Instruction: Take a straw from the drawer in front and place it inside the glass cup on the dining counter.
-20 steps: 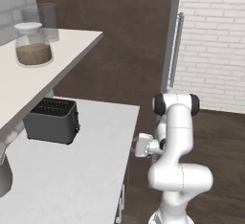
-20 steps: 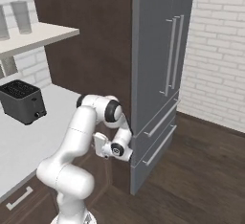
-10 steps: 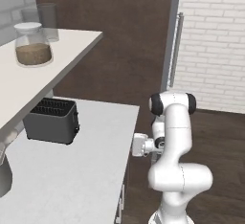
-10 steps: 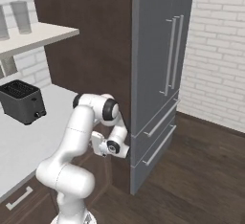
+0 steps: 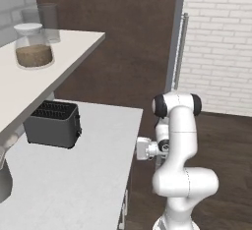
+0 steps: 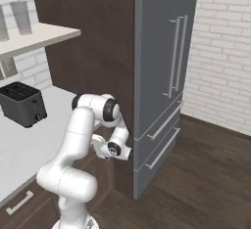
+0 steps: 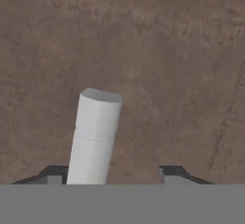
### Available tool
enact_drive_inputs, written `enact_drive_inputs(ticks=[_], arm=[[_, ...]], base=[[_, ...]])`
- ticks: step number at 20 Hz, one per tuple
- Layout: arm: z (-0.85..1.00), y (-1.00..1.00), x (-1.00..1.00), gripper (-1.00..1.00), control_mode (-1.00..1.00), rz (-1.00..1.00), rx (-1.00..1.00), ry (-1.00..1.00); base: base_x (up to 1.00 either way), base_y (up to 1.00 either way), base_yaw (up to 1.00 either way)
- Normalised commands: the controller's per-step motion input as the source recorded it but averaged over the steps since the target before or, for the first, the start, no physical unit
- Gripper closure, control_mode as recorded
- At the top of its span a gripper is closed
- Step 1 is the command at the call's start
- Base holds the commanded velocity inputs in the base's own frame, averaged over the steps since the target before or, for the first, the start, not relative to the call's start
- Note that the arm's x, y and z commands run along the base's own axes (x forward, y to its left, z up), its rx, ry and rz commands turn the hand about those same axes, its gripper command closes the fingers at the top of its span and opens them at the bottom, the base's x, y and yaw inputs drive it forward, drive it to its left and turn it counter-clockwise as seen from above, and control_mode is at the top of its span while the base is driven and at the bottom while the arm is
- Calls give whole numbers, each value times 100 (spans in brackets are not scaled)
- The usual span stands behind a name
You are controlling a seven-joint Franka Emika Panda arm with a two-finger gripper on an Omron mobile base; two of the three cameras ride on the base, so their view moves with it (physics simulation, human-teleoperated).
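In the hand view, the dark brown wooden front of the drawer (image 7: 167, 50) is seen close up. A pale grey bar handle (image 7: 95, 127) juts from it. My gripper (image 7: 117, 173) is open, its jaws straddling the handle. The left fingertip (image 7: 55, 173) is right beside the bar, and the right one stands apart from it. In the left base view my hand (image 5: 146, 148) reaches in under the edge of the white worktop (image 5: 74, 185). The straw, the glass cup and the dining counter are out of view.
A black toaster (image 5: 51, 124) sits on the worktop. A shelf above it carries a lidded jar (image 5: 32, 46). A tall grey fridge (image 6: 166, 76) stands just right of my arm, with dark wood floor (image 6: 206, 184) in front of it.
My hand has edged slightly toward the cabinet front, and the elbow has shifted a little toward the worktop. Nothing else has moved.
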Motion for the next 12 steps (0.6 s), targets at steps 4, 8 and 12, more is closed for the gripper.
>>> enact_drive_inputs(ticks=[4, 8, 12], arm=[[0, -14, -29, 100, -100, -7, -1, -3], [0, -52, -35, 100, -100, -6, 0, 0], [0, -87, -32, 100, -100, -5, 0, 0]], base=[[0, 0, 0], [0, 0, 0], [0, 0, 0]])
